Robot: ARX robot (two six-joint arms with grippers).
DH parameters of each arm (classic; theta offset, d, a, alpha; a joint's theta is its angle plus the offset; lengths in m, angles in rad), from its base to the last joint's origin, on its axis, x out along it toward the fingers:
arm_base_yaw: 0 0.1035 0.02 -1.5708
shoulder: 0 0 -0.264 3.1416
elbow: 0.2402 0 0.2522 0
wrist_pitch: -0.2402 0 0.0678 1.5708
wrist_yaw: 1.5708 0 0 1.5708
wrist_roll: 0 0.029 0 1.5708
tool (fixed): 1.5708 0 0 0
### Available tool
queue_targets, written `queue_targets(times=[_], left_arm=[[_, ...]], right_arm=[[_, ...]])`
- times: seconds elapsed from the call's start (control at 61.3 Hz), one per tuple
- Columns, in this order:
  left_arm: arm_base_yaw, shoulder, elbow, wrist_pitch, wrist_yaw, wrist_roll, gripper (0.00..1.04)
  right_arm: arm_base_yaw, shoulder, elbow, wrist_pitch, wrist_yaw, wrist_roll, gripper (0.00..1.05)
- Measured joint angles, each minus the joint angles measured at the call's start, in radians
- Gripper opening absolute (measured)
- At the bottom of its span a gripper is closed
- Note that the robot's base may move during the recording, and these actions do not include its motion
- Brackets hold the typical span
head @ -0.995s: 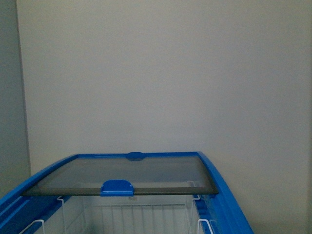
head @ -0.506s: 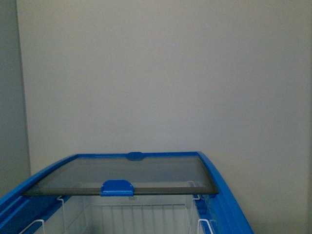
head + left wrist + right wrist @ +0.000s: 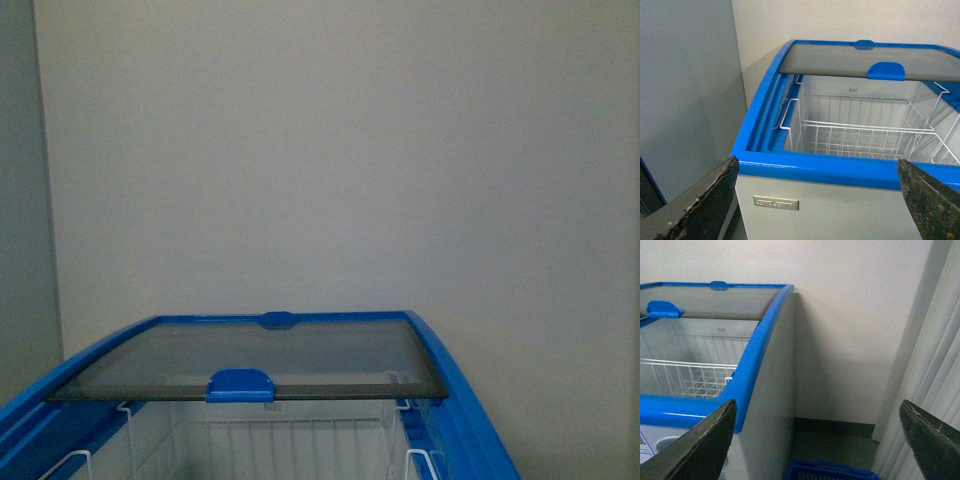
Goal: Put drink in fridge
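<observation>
The drink appears in none of the three views, so its place cannot be told. The fridge (image 3: 455, 400), a white chest with a blue rim, stands against a pale wall (image 3: 330, 150), its glass lid (image 3: 250, 358) slid toward the wall and leaving the near half uncovered. A blue handle (image 3: 240, 384) sits on the lid's near edge. White wire baskets (image 3: 860, 137) hang inside the fridge. The left gripper (image 3: 817, 200) hovers spread wide and empty before the fridge's near rim; the right gripper (image 3: 817, 440), likewise spread and empty, hangs off the fridge's right corner, above a blue mesh basket (image 3: 830, 471) on the floor beside a pale curtain (image 3: 930, 355).
</observation>
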Motion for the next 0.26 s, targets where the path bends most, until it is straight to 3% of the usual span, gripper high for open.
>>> queue_targets(times=[0.261], left_arm=[[0.0, 0.0, 0.0, 0.0, 0.0, 0.0, 0.97]], right_arm=[[0.0, 0.0, 0.0, 0.0, 0.0, 0.0, 0.97]])
